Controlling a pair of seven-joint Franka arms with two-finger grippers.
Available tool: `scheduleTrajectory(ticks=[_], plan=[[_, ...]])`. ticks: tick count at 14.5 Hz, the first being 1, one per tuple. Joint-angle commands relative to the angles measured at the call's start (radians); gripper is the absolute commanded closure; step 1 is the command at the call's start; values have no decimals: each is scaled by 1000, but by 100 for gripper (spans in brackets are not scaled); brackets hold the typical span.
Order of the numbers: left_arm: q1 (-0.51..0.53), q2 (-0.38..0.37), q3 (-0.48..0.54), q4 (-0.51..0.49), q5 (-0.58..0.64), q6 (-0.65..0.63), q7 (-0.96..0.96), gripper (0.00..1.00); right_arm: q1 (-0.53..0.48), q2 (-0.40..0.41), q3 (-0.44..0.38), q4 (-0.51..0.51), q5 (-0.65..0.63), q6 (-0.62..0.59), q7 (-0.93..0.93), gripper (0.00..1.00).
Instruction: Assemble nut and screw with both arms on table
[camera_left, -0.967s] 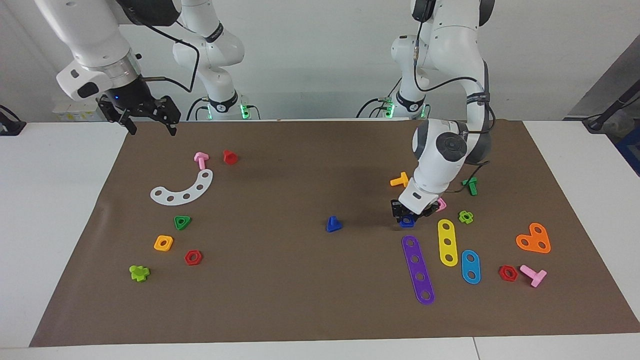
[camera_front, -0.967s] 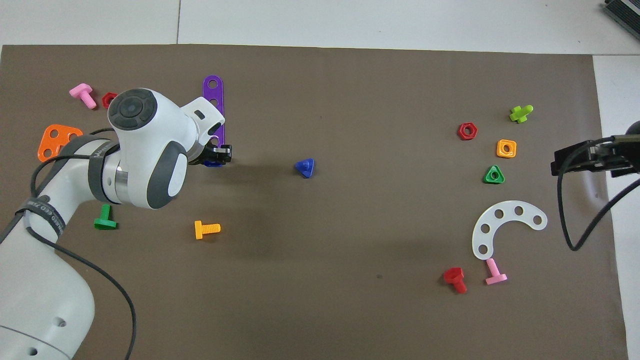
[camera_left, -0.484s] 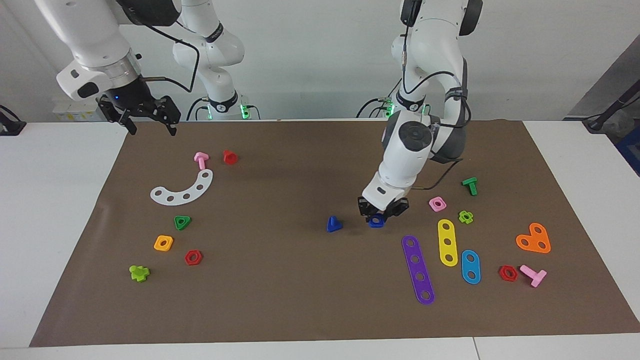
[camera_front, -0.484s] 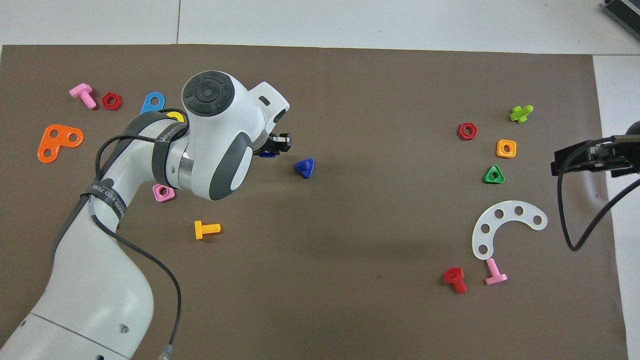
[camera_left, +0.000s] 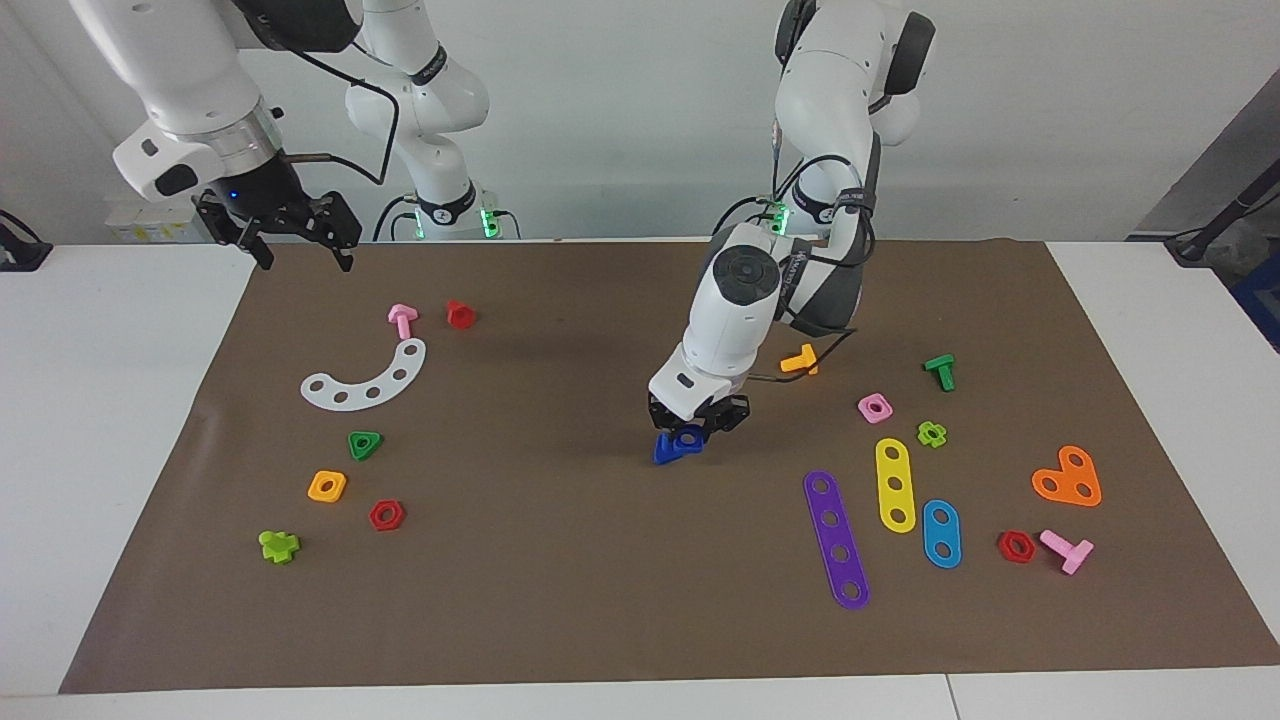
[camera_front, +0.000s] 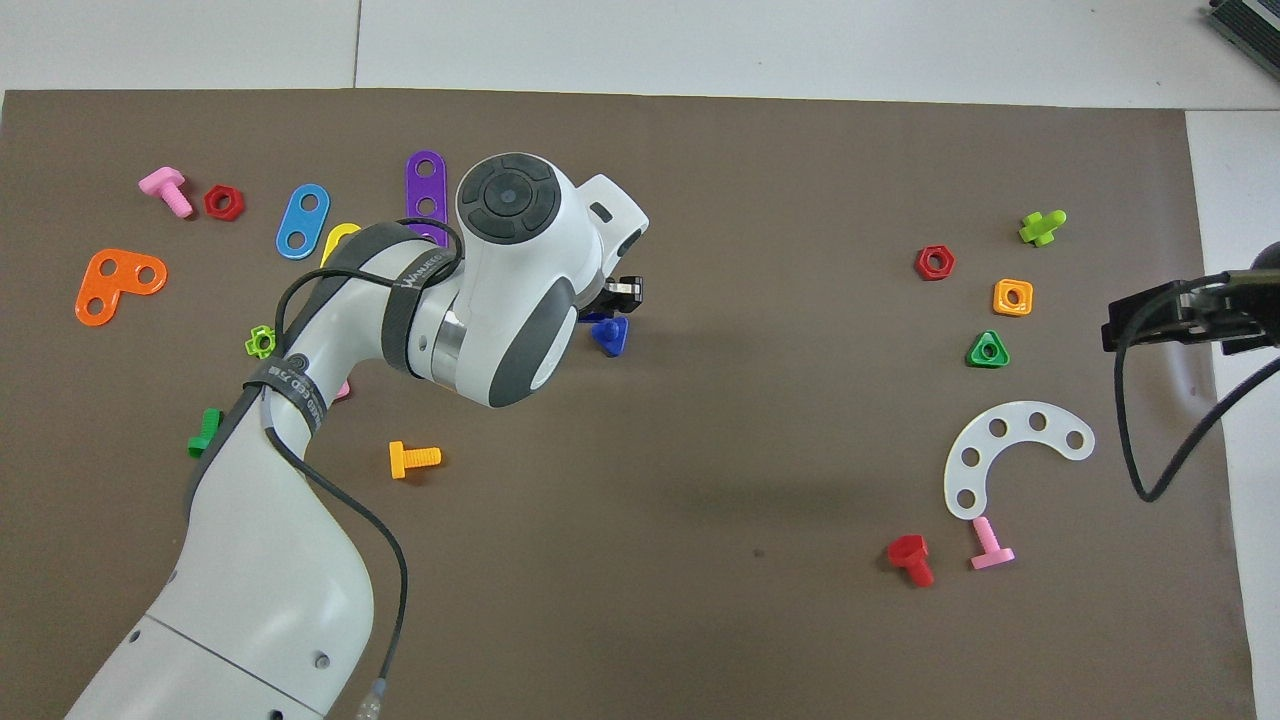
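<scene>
While the right gripper (camera_left: 300, 245) waits raised over the mat's corner at the right arm's end of the surface (camera_left: 110, 400), its jaws stand spread and hold nothing.

Below those jaws, toward the mat's middle: pink bolt (camera_left: 402, 320), red bolt (camera_left: 460, 314), white curved strip (camera_left: 365, 378). Farther from the robots than the strip: green triangular nut (camera_left: 364, 444), orange-yellow square nut (camera_left: 327, 486), red hex nut (camera_left: 386, 515), lime cross piece (camera_left: 279, 545). That group sits near the mat's edge; bare white surface lies outside it.

Mid-mat is open brown mat (camera_left: 560, 560), nothing lying on it between that group and the screw.

Left gripper (camera_left: 698, 425) is low at mid-mat, jaws closed on the nut (camera_left: 688, 437). The nut hangs in the jaws right at the screw (camera_left: 667, 449); in the facing view they overlap, and contact cannot be told. In the overhead view the screw (camera_front: 611, 335) shows just beside the jaws, the left gripper (camera_front: 615, 300) partly hidden under the wrist.

Toward the left arm's end from these jaws: orange bolt (camera_left: 800, 360), pink square nut (camera_left: 875, 407), green bolt (camera_left: 940, 371), lime flower nut (camera_left: 932, 433), purple strip (camera_left: 836, 540), yellow strip (camera_left: 895, 484), blue strip (camera_left: 941, 533), orange heart plate (camera_left: 1068, 477), second red hex nut (camera_left: 1016, 546), second pink bolt (camera_left: 1067, 550). A strip of bare mat is left along the edge farthest from the robots.
</scene>
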Motion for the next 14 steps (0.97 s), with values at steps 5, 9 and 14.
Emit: scheduleTrajectory(ticks=[5, 9, 14], plan=[[-41, 50, 18, 37, -20, -10, -19, 61, -6, -9, 4, -10, -1, -8, -28, 0], [-42, 59, 18, 35, -17, -5, -19, 61, -6, -9, 4, -10, -1, -8, -28, 0], [-53, 87, 20, 31, -11, 29, -20, 61, -6, -9, 4, -10, -1, -8, -30, 0]])
